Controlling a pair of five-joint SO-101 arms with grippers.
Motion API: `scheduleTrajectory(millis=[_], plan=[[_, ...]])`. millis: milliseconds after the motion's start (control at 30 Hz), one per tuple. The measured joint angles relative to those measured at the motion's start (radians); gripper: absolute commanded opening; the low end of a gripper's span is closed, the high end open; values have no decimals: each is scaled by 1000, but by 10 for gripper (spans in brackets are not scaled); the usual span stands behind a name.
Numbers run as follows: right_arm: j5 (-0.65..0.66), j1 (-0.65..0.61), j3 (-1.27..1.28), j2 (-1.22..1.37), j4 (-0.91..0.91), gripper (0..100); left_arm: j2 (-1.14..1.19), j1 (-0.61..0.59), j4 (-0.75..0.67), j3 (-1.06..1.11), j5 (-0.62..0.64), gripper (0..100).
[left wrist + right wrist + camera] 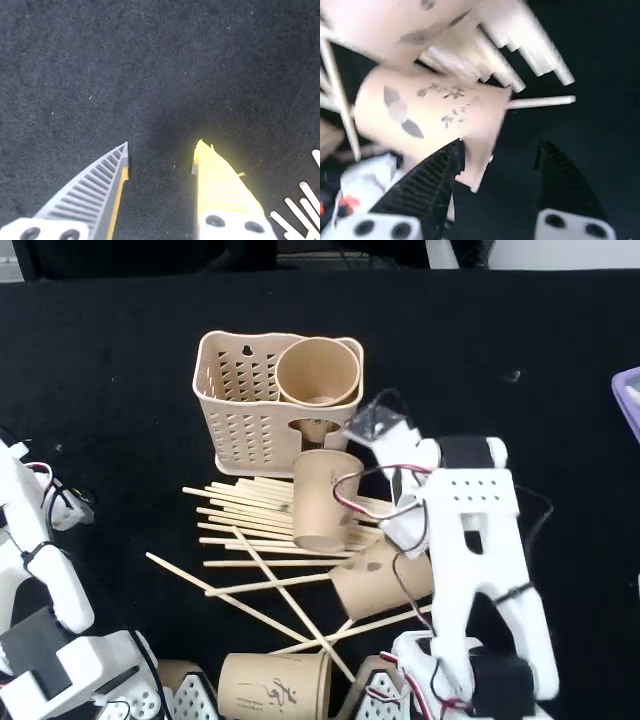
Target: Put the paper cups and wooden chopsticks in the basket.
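While the right arm (470,540) stretches from the near edge toward the middle of the black table (120,350), the right gripper (501,145) hangs with its two dark fingers spread apart and nothing pinched between them. One finger (440,175) sits right at the rim of a tipped cup (430,115), though I cannot tell whether it touches. That tipped cup (385,580) lies on its side across the ends of the chopsticks (255,520), partly under the right arm. The chopsticks lie in a loose pile just in front of the basket (240,405), mostly side by side, with a few crossed at angles toward the near edge. The basket stands upright farther back, and a nested cup (318,370) sits inside its right half, mouth up. Another cup (325,500) rests on its side on top of the pile, close against the basket's front wall. A fourth cup (275,685) lies on its side at the near edge. The left arm (40,580) sits at the near left corner, well apart from the pile. The left gripper (162,145) is also spread and holds nothing, hanging over bare black table with a few chopstick tips (300,205) beside its yellow finger (220,185).
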Motion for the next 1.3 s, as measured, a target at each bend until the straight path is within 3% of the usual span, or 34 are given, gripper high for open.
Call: scheduleTrajectory(millis=[100,233,633,733,900,1167,1300], plan=[[126,0,-2,23,63,109,0,0,0,0,0,213],[189,0,-11,23,101,9,0,0,-3,0,0,213],[195,0,-77,-74,106,11,0,0,-14,6,0,213],[169,-2,-77,-164,106,44,0,0,-14,6,0,213],[8,-3,21,-215,106,234,0,0,-14,6,0,213],[-35,-3,74,-215,106,226,0,0,-14,6,0,213],[-37,-40,74,-57,106,225,0,0,-14,6,0,213]])
